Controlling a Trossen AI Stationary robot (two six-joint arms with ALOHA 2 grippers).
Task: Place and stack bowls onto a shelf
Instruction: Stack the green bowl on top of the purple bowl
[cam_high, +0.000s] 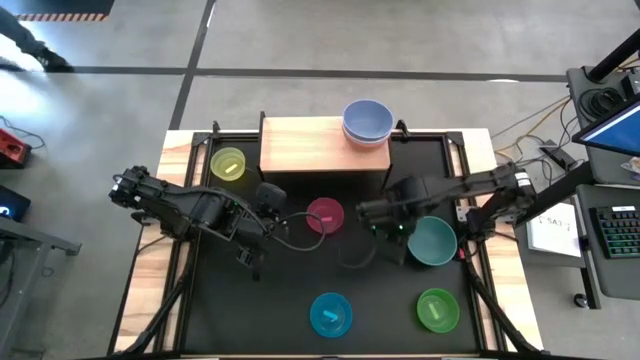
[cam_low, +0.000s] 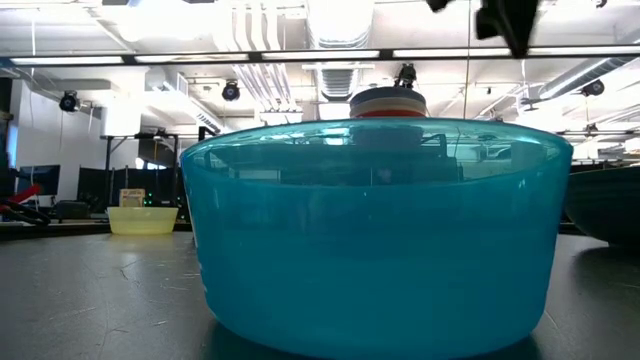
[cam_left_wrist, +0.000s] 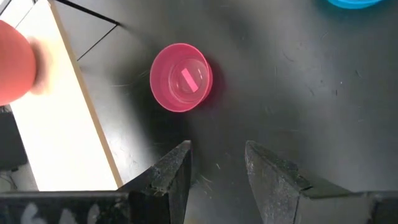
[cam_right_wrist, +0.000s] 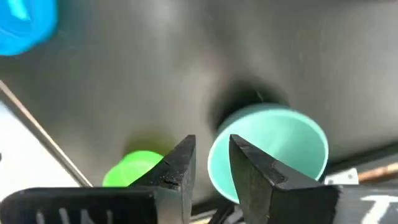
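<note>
Looking straight down from above in the high view, taking in the whole black tabletop, the shelf at twelve o'clock and both arms. Sitting at tabletop height in the low view, facing level across toward the room, pressed close against the bright blue bowl, which is filling most of that view. Peering past the left hand in the left wrist view, down at the magenta bowl; sharing that bowl with the high view. Peering past the right hand in the right wrist view, close over the teal bowl, also showing at four o'clock in the high view.
</note>
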